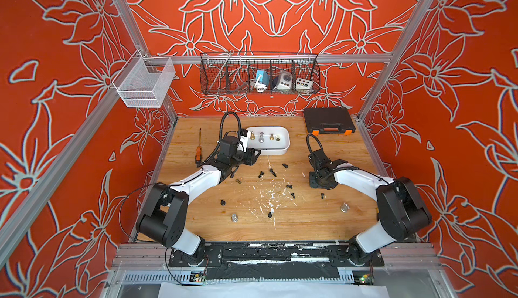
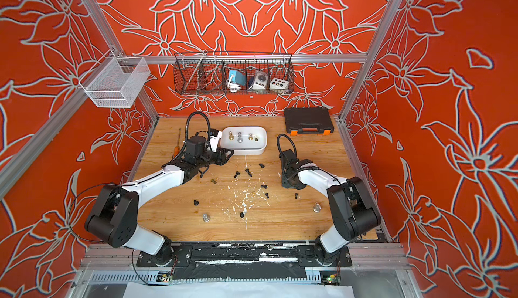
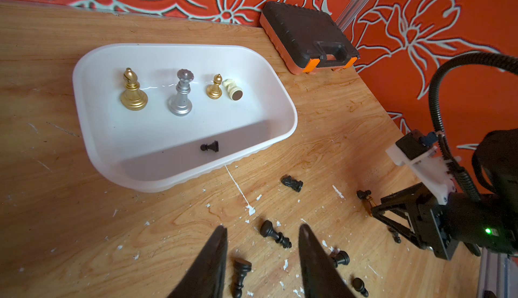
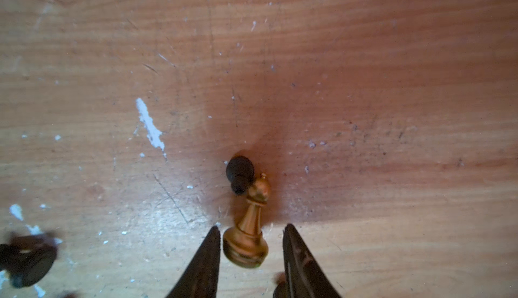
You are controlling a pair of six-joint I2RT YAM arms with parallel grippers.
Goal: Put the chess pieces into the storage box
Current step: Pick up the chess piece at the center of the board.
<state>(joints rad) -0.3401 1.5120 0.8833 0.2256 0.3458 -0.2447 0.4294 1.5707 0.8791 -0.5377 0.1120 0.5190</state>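
Between fingertips of my right gripper [image 4: 250,228]: gold piece [image 4: 246,243], jaws parted, unclamped; wrist pitched down at table [image 4: 364,86]. Left gripper [image 3: 262,228] beside storage box [image 3: 80,108], parted, empty.

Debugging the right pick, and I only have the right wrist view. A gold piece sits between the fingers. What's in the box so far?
Observer: The box holds five: two gold pieces and a silver piece upright, a cream piece and a black piece on their sides.
Operator: And the left?
Observer: Left gripper is open and empty, above loose black pieces beside the box.
Operator: Any big ones loose elsewhere?
Observer: Two silver ones on the table, toward the arm bases.
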